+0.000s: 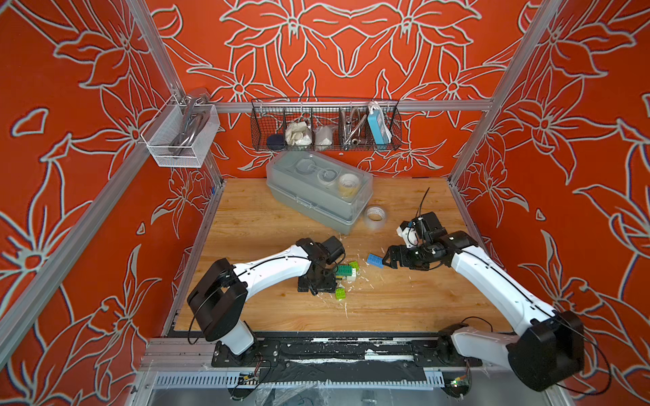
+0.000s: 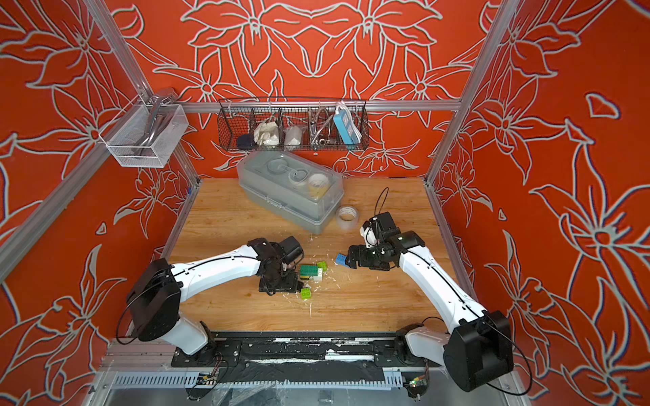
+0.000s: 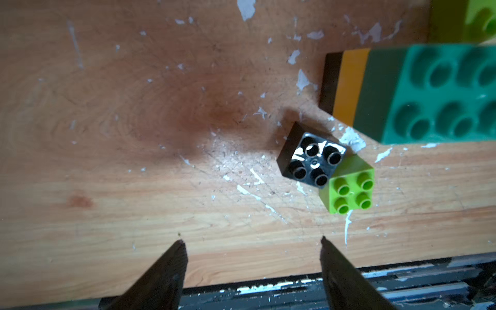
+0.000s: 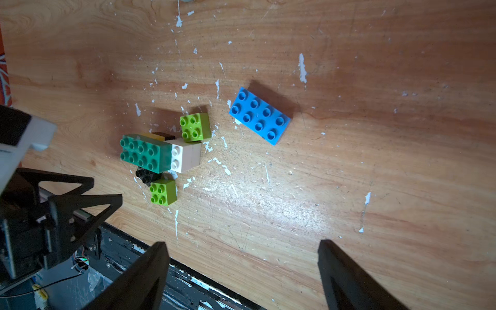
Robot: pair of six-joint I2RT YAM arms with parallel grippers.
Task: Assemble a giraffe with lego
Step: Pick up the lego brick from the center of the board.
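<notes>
Blue brick is lying studs-up on the worktop just ahead of the right end effector (spread, empty), long axis skewed to its gap, while the left end effector, also spread and empty, hovers by the half-built giraffe.

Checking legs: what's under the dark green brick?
Beneath the dark green brick, a yellow-and-black stack at one end, a white brick at the other. Where they join is covered.

Enclosure walls: orange, pale flower outlines, on three sides. Aluminium rail across 12 o'clock carries a black wire basket. White mesh basket at 10 o'clock. Wooden tabletop, white-flecked, at centre.
</notes>
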